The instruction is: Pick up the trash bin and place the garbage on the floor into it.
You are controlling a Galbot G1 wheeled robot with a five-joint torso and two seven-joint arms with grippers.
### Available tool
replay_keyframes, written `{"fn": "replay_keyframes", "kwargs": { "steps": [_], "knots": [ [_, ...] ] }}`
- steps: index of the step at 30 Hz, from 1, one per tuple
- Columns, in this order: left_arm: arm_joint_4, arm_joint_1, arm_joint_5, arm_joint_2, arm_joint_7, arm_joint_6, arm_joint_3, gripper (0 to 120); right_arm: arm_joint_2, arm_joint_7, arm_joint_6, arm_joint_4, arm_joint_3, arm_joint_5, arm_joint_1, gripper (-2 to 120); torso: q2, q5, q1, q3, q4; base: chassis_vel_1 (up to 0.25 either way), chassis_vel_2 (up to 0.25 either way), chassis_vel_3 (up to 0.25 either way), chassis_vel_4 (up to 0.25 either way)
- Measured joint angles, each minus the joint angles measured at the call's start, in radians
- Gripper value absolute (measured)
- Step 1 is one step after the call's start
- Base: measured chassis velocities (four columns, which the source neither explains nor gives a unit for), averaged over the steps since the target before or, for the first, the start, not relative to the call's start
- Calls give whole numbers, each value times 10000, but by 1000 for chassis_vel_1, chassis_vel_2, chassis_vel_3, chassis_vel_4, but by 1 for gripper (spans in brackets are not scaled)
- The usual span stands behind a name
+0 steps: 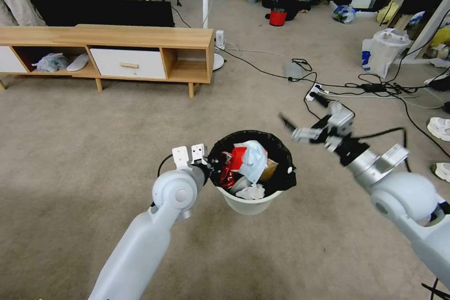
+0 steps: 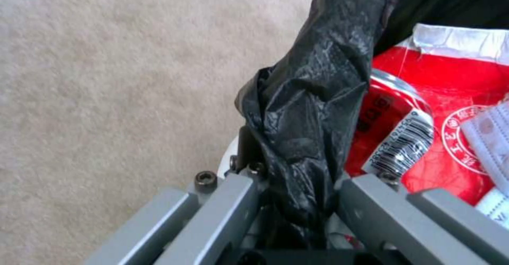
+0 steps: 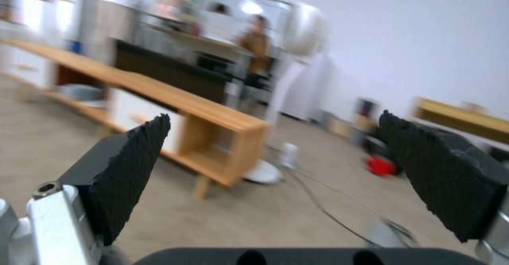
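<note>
Nearest, the left gripper (image 1: 209, 163) is pinching the trash bin (image 1: 251, 201) by its bagged rim, holding it above the carpet (image 1: 93, 150) with garbage (image 1: 248, 159) inside. Beyond, the right gripper (image 1: 300, 124) is hanging spread, empty. Collecting seems finished; setting down likely needs gentleness.

One bin (image 1: 248, 199), with one black liner (image 1: 281, 176). Litter visible inside it: one mask (image 1: 253, 159), one tissue (image 1: 251, 192), one brown bag (image 1: 269, 170), one red-white packet (image 1: 238, 154), one red wrapper (image 1: 227, 173). Two grippers: left gripper (image 1: 212, 163), right gripper (image 1: 300, 124). One wooden cabinet (image 1: 140, 37) with two white drawers (image 1: 127, 63). One red bucket (image 1: 277, 17). One shopping bag (image 1: 380, 51).
</note>
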Motion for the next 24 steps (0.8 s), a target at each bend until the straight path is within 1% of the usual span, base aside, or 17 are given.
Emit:
{"fn": "replay_keyframes", "kwargs": {
  "steps": [1, 3, 4, 5, 6, 7, 8, 9, 11, 12, 14, 15, 18, 20, 21, 22, 24],
  "knots": [
    [0, 0, 0, 0, 0, 0, 0, 2, 0, 0, 0, 0, 0, 0, 0, 100, 0, 0, 0, 0, 0, 0, 0, 0, 0],
    [-224, 142, 86, 115, 22, -2, -193, 2, 149, 1155, -1028, 200, 458, -8, -203, 100, 0, 0, 0, 0, -1, 0, 0, 0, 0],
    [-224, 142, 86, 115, 22, -2, -193, 2, 149, 1155, -1028, 200, 458, -8, -203, 100, 0, 0, 0, 0, -1, 0, 0, 0, 0],
    [-300, 205, 134, 162, 34, -2, -271, 2, 198, 1645, -1439, 282, 625, 42, -305, 100, 0, 0, 0, 0, -1, 0, 0, 0, 0],
    [-300, 205, 134, 162, 34, -2, -271, 2, 198, 1645, -1439, 282, 625, 42, -305, 100, 0, 0, 0, 0, -1, 0, 0, 0, 0],
    [-383, 286, 223, 206, 57, -1, -362, 2, 276, 2259, -1957, 390, 858, 183, -457, 100, 0, 0, 0, 0, 0, 0, 0, 0, 0],
    [-452, 375, 371, 236, 118, -8, -444, 2, 365, 2733, -2288, 465, 1025, 304, -582, 100, 0, -1, 0, 0, -1, 0, 0, 0, 0],
    [-452, 375, 371, 236, 118, -8, -444, 2, 365, 2733, -2288, 465, 1025, 304, -582, 100, 0, -1, 0, 0, -1, 0, 0, 0, 0],
    [-675, 615, 728, 322, 262, -14, -713, 2, 680, 3801, -2966, 560, 1484, 625, -961, 100, 0, 2, 0, 0, 2, 0, 0, 0, 0],
    [-675, 615, 728, 322, 262, -14, -713, 2, 680, 3801, -2966, 560, 1484, 625, -961, 100, 0, 2, 0, 0, 2, 0, 0, 0, 0],
    [-839, 780, 1037, 390, 417, -19, -975, 2, 890, 4016, -3102, 531, 1938, 561, -1418, 100, 0, 0, 0, -1, -1, 0, 0, 0, 0],
    [-839, 780, 1037, 390, 417, -19, -975, 2, 890, 4016, -3102, 531, 1938, 561, -1418, 100, 0, 0, 0, -1, -1, 0, 0, 0, 0],
    [-966, 857, 1109, 448, 490, -19, -1173, 2, 1085, 4018, -3102, 500, 2241, 355, -1702, 100, 0, 0, 0, -1, -1, 0, 0, 0, 0],
    [-1130, 946, 1174, 527, 557, -19, -1487, 2, 1435, 3944, -3068, 450, 2544, -15, -2126, 100, 1, 0, 0, -1, 0, 0, 0, 0, 0],
    [-1130, 946, 1174, 527, 557, -19, -1487, 2, 1435, 3944, -3068, 450, 2544, -15, -2126, 100, 1, 0, 0, -1, 0, 0, 0, 0, 0],
    [-1208, 996, 1193, 577, 606, -17, -1645, 2, 1647, 3902, -3038, 414, 2674, -213, -2325, 100, 0, 0, 0, -1, 0, 0, 0, 0, 0],
    [-1227, 1008, 1196, 591, 620, -14, -1678, 2, 1694, 3893, -3026, 410, 2705, -247, -2380, 100, 0, 0, 0, -1, 1, 0, 0, 0, 0]
  ]
}}
